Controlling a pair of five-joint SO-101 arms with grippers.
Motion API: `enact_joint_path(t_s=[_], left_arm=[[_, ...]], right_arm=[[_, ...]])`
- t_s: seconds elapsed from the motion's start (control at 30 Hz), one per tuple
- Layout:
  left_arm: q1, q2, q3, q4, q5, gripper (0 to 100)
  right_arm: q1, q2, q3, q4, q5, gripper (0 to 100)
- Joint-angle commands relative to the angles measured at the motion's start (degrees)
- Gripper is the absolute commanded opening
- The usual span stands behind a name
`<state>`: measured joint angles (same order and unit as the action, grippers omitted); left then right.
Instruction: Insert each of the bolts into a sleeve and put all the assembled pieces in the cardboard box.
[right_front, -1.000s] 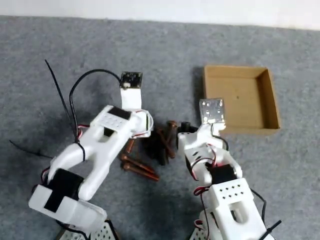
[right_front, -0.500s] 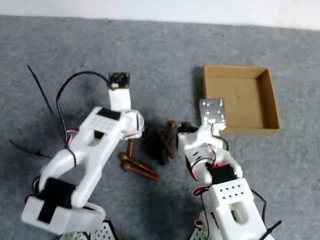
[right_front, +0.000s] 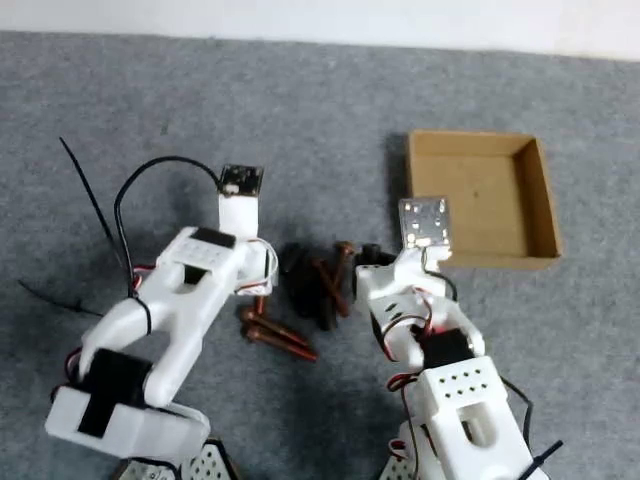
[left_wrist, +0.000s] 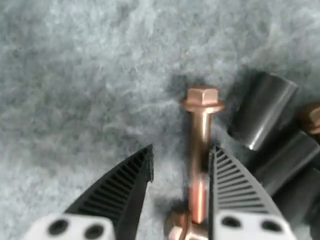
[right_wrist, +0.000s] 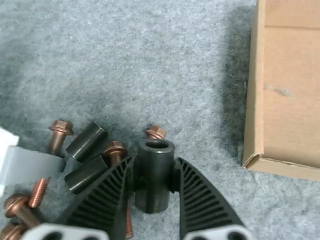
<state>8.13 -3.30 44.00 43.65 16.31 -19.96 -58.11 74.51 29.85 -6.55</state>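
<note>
Diffuse overhead light, moderately bright. Soft shadow on carpet (right_front: 300, 120) left of cardboard box (right_front: 480, 195), high view; darker patch at lower centre. Faint sheen on bolt (left_wrist: 199, 145) shank, left wrist view.

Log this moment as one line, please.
left gripper: open, straddling a bolt lying on the carpet | right gripper: shut on a sleeve | box: nothing visible inside

My claw (left_wrist: 182, 150) stands open astride a copper bolt (left_wrist: 200, 125) on the grey carpet (left_wrist: 75, 75), with black sleeves (left_wrist: 262, 117) just beside.
</note>
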Motion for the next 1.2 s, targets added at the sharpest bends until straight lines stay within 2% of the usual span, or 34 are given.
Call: enact_joint_path(t_s=[0.0,0.3,0.63,0.7,0.77,0.83,1.17], left_arm=[[-0.22,2.59,-5.14,0.44,-1.32,17],[-0.22,10.24,-13.76,0.70,-1.23,17],[-0.66,18.07,-24.22,12.31,-1.23,17],[-0.75,18.68,-25.10,13.98,-1.58,11],[-0.66,18.86,-25.27,14.24,-4.84,0],[-0.40,18.86,-25.10,14.33,-7.56,2],[-1.01,15.69,-24.84,14.33,-8.26,0]], right_arm=[[0.66,-1.63,-0.40,-1.71,0.62,0.5],[0.66,-1.63,-0.40,-1.71,0.62,0.5],[0.66,-1.63,-0.40,-1.71,0.62,0.5],[0.66,-1.63,-0.40,-1.71,0.62,0.5],[0.66,-1.63,-0.40,-1.71,0.62,0.5],[0.66,-1.63,-0.40,-1.71,0.62,0.5],[0.48,-1.63,-0.40,-1.71,0.62,0.5]])
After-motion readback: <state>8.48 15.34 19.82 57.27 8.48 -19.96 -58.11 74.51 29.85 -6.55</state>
